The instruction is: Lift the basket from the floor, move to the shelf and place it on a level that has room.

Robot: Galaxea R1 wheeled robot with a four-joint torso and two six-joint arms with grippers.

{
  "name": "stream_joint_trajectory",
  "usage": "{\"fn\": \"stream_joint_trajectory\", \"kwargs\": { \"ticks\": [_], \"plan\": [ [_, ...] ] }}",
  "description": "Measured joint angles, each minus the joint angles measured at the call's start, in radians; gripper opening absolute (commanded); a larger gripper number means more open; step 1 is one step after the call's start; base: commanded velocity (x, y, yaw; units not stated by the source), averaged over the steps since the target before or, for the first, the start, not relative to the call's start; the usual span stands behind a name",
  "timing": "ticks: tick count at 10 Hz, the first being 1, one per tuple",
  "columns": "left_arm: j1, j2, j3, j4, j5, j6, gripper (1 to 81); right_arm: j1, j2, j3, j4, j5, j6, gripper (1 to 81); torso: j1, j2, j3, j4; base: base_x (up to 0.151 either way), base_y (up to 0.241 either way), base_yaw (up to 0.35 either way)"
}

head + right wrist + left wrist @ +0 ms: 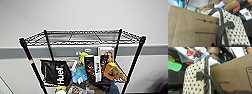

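Note:
The shelf [136, 58], a black wire rack, stands straight ahead against a pale wall in the head view. Its top level [82, 37] is bare wire grid. The cream woven basket [193, 82] with a dark grey rim shows one end wall in the left wrist view and the other end of the basket [235, 31] in the right wrist view. Each dark end handle runs taut toward its camera. My left gripper [226, 92] and right gripper [218, 45] are dark blurs at the handles' near ends, shut on them. The floor is hidden.
A brown cardboard box [233, 72] sits just inside the basket's rim, with the box [189, 25] broad in the right wrist view too. The tier under the top holds a black Huel bag [56, 72], a blue toy [80, 72], packets and a brown toy [113, 71].

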Motion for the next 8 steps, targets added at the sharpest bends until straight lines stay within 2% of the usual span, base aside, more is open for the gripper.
{"fn": "stream_joint_trajectory", "kwargs": {
  "ticks": [8],
  "plan": [
    [-0.047, -0.13, 0.219, 0.0, -0.009, 0.004, 1.0, 0.06, -0.119, 0.207, -0.016, -0.003, 0.001, 1.0, 0.0, 0.0, 0.0, 0.0, 0.0, 0.0, 0.0]
  ]
}}
